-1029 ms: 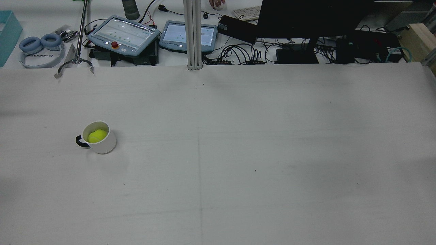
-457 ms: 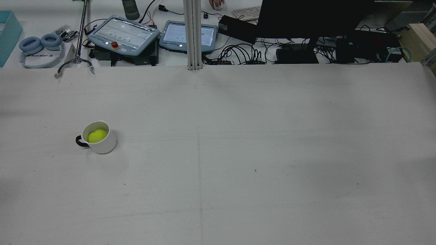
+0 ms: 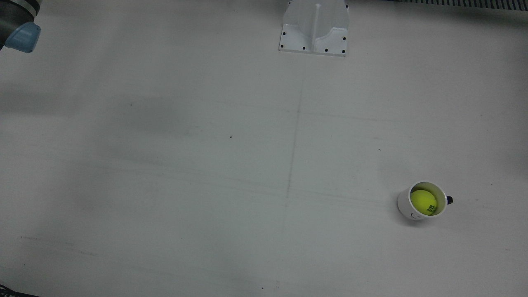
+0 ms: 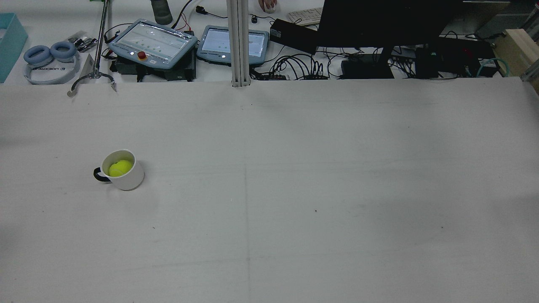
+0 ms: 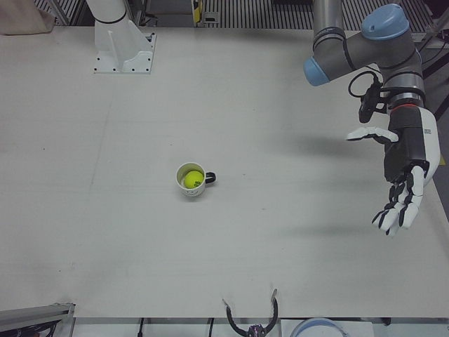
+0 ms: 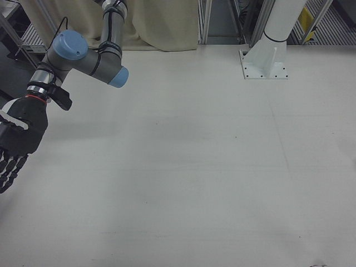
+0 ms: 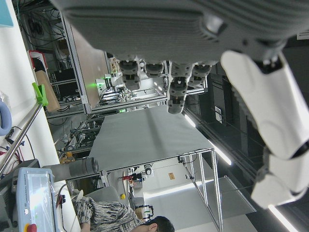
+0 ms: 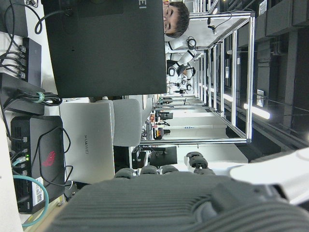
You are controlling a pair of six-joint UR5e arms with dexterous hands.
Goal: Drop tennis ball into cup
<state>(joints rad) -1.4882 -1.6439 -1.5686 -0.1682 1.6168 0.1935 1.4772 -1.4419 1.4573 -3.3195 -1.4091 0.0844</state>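
Table [image 4: 294, 168] bare but for the cup [image 5: 190, 187] on the left half. Left hand [image 5: 405, 167] off to the side, fingers spread, empty; right hand [image 6: 15, 139] likewise, well apart. Tennis ball [image 3: 423, 201] sits inside cup: drop looks done, only parking remains

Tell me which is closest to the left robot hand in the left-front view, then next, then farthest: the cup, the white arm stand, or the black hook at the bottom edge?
Counting from the left robot hand, at the right:
1. Black hook, bottom edge, just right of centre.
2. Cup, mid-table, with the ball inside.
3. White arm stand, far top-left corner.
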